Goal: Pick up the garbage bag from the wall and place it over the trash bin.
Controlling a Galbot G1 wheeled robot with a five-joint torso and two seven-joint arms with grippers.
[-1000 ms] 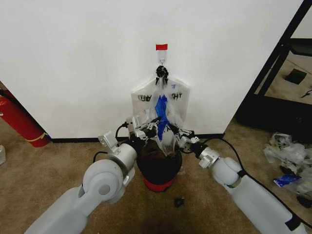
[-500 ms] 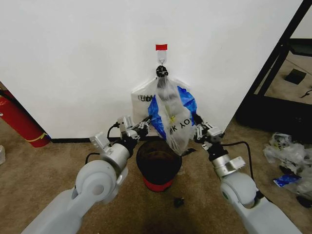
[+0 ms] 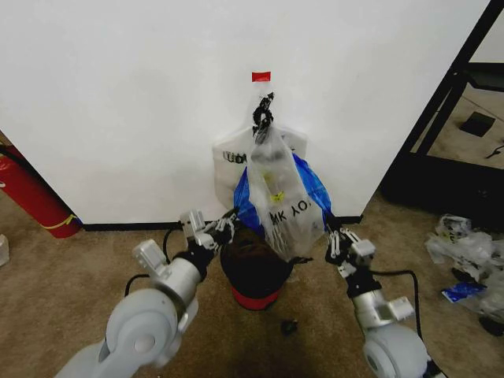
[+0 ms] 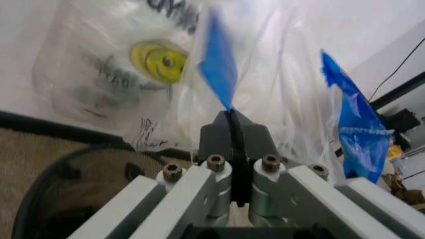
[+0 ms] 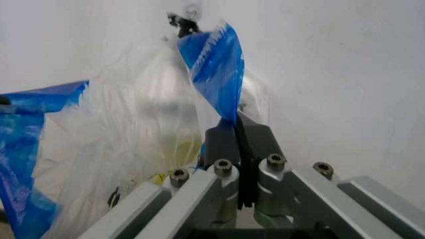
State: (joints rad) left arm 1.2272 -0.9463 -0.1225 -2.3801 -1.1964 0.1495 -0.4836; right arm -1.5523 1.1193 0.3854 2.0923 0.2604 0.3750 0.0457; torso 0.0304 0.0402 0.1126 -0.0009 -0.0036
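Two tools, left (image 3: 230,220) and right (image 3: 329,236), pinch one garbage bag (image 3: 285,206).

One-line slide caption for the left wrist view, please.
Left gripper shut on the garbage bag's blue edge, just above the trash bin.

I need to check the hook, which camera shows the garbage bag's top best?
The head view: the garbage bag hangs whole from its black knot below the red tape. Both wrist views catch blue-edged film pinched in shut jaws.
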